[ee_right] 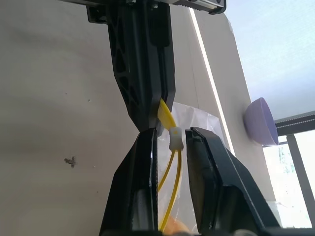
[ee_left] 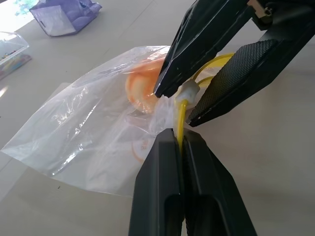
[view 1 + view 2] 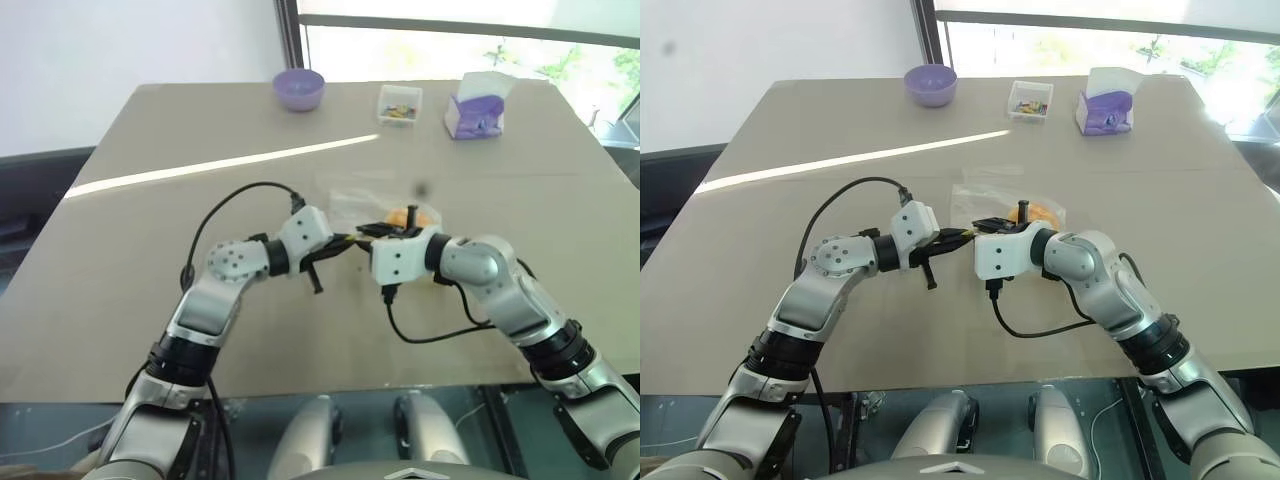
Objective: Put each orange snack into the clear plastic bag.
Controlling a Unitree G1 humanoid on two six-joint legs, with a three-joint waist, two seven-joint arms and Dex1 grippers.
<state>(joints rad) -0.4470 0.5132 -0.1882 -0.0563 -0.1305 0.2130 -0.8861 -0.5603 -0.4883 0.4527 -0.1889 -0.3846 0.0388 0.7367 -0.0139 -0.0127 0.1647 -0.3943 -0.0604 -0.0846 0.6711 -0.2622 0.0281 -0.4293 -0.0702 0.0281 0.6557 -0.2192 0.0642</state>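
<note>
The clear plastic bag (image 2: 83, 128) lies on the tan table, with the orange snack (image 2: 140, 91) inside it, seen through the film. A yellow seal strip (image 2: 181, 123) runs along the bag's near edge. My left gripper (image 2: 179, 137) is shut on that strip. Just beyond it, my right gripper (image 2: 184, 98) is part open around the small white slider (image 1: 175, 139) on the strip. From the head, both grippers meet at mid-table: left gripper (image 3: 350, 240), right gripper (image 3: 375, 232), with the orange snack (image 3: 410, 215) and the bag (image 3: 360, 205) just behind them.
A purple bowl (image 3: 299, 88), a small clear box of colourful bits (image 3: 399, 104) and a purple-and-white tissue box (image 3: 477, 105) stand along the table's far edge. The table's near edge (image 3: 300, 395) runs just below my forearms.
</note>
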